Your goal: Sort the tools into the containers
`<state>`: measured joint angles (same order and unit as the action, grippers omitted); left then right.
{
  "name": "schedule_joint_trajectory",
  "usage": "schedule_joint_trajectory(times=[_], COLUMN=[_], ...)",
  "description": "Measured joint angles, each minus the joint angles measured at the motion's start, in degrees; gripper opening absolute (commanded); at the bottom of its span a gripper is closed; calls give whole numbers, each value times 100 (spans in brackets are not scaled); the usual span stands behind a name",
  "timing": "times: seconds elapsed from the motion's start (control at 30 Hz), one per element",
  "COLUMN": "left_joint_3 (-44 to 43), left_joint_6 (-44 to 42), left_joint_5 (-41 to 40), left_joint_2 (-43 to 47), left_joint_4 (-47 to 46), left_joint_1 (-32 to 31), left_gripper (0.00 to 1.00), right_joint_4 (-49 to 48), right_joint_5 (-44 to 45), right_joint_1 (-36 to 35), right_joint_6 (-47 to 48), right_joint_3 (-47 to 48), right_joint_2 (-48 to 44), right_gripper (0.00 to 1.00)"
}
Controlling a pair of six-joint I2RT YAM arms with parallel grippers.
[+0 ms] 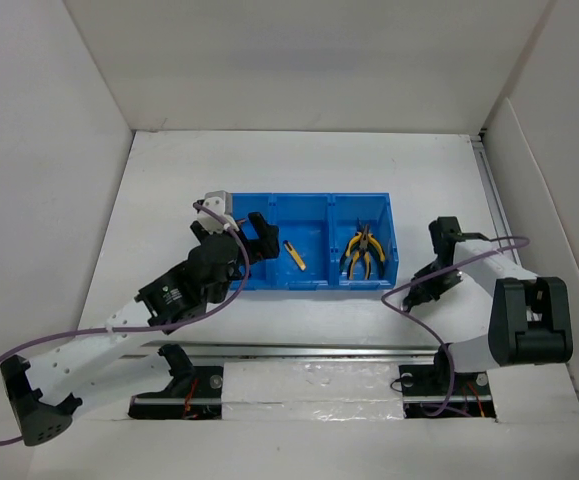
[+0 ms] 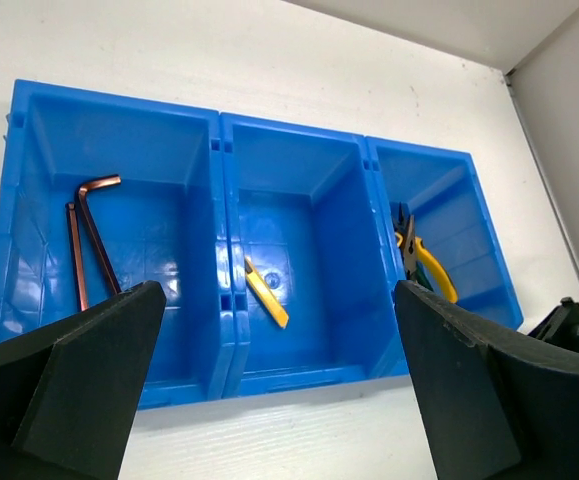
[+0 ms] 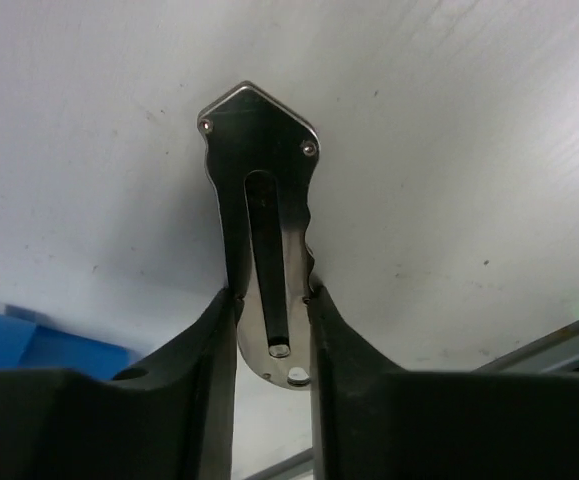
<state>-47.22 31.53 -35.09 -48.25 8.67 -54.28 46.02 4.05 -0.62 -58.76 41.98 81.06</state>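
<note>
Your right fingers [image 3: 204,370] pinch the flat silver metal piece [image 3: 259,130] mid-frame, so lift straight up before crossing to the blue plastic tray [image 1: 314,284]; left fingers [image 2: 89,370] gape open.

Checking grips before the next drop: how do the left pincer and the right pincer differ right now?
The left pincer stands wide open and empty; the right pincer is closed on the silver metal piece. The left pincer faces the blue tray; the right pincer is beside it, over the white table. Both are black.
</note>
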Motion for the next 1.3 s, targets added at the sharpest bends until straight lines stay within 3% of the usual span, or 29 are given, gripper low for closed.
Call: schedule_joint_trajectory(times=[0.03, 0.07, 0.37, 0.57, 0.73, 1.03, 1.3], left_joint_3=[0, 0, 0, 0, 57, 131, 153], left_joint_6=[2, 4, 52, 111, 225, 492, 610], left_joint_5=[-15, -35, -142, -203, -363, -914, -1215], left_joint_2=[46, 90, 197, 192, 330, 654, 719], left_joint_4=[0, 0, 0, 20, 79, 249, 407], left_joint_1=[0, 0, 0, 0, 0, 0, 0], left_gripper=[99, 99, 99, 99, 99, 99, 99], right_joint_4=[-2, -13, 70, 452, -577, -1681, -2157], right_joint_5=[-9, -2, 90, 800, 911, 1405, 1298], right_joint_1=[-28, -48, 282, 262, -894, -3777, -4529], right_joint_6=[-50, -109, 0, 98, 767, 2212, 2573], right_joint_3=[13, 26, 153, 859, 1368, 2789, 3595], right_joint_2=[0, 0, -46, -1996, -2981, -761, 966], right_gripper=[2, 0, 0, 0, 0, 0, 0])
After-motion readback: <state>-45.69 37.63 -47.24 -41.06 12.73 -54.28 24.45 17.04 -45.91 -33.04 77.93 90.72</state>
